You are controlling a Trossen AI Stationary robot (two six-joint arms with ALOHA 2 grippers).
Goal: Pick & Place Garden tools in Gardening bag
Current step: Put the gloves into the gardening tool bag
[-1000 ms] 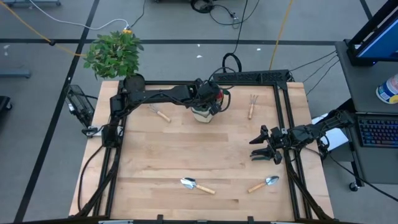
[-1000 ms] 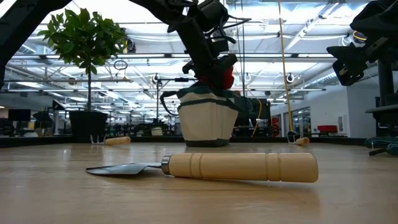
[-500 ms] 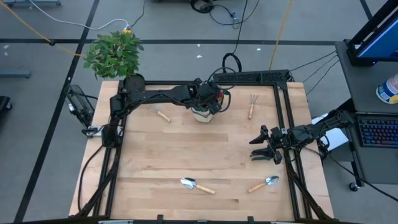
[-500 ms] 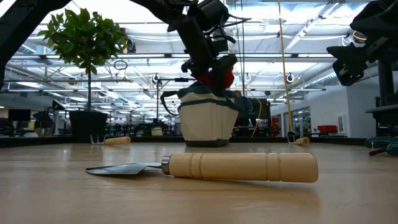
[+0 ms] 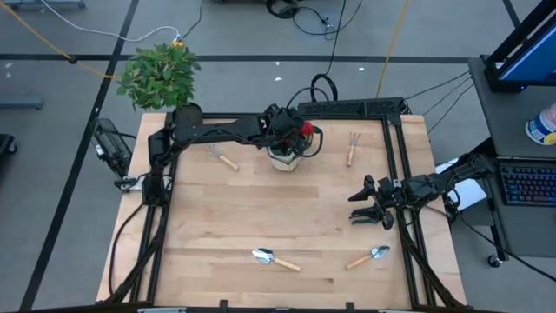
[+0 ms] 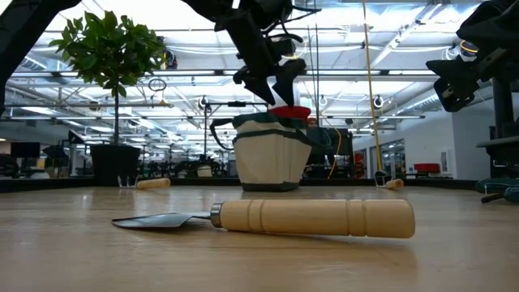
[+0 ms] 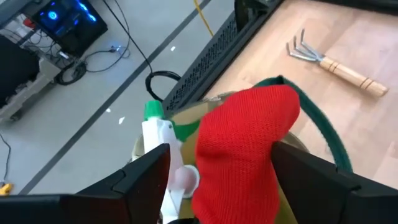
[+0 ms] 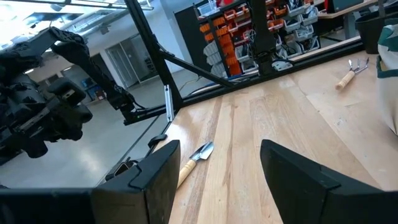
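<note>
The wooden desk (image 5: 261, 217) fills the middle of the high view, and a leafy potted plant (image 5: 161, 74) stands off its upper-left corner. The left arm reaches from the upper left across to the gardening bag (image 5: 285, 157), which stands upright at the upper centre of the desk. The left end effector (image 5: 293, 137) hangs just above the bag's mouth with its fingers spread apart and nothing between them. A red glove (image 7: 245, 146) sits in the bag and sticks up above the rim; beside it in the bag is a green-white bottle (image 7: 163, 152), nozzle up. The right end effector (image 5: 367, 206) waits above the desk's right edge, its fingers parted and empty.

Five tools lie flat on the desk, one of them green-handled shears below the right end effector. A claw rake (image 5: 352, 148) at the upper right has its tines toward the top of the frame. A second rake (image 5: 221, 157) lies diagonally left of the bag. Along the lower edge, one trowel (image 5: 274, 258) has its blade to the left, and another trowel (image 5: 369, 256) has its blade to the upper right.
</note>
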